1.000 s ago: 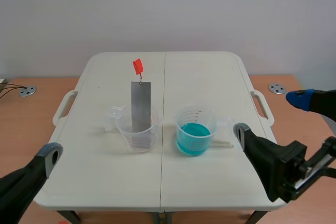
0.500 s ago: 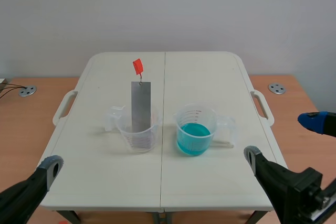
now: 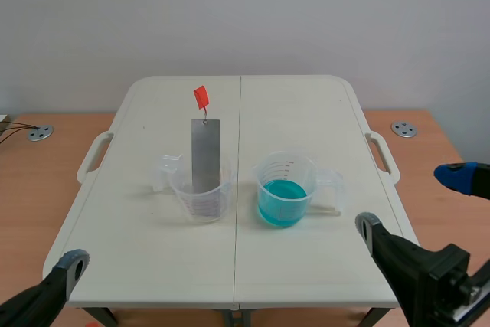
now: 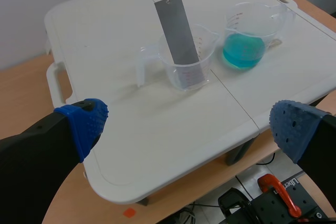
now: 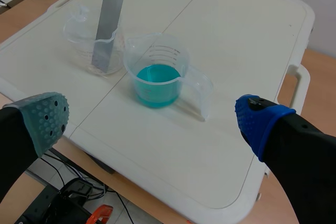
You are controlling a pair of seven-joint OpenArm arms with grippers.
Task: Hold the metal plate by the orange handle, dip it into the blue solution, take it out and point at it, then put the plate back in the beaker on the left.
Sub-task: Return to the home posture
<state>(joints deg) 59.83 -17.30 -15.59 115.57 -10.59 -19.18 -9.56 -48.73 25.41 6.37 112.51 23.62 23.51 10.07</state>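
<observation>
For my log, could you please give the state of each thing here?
Clear plastic left beaker: upright.
Grey metal plate with orange handle: standing in that beaker, ungripped.
Clear plastic right beaker: upright, part-filled with blue solution.
Left gripper: open.
Right gripper: open.

Metal plate (image 3: 205, 152) upright in beaker (image 3: 201, 201)

Two beakers (image 3: 200, 198) (image 3: 284, 191), one metal plate (image 3: 205, 152), one orange handle (image 3: 200, 97); one table (image 3: 306, 112)
</observation>
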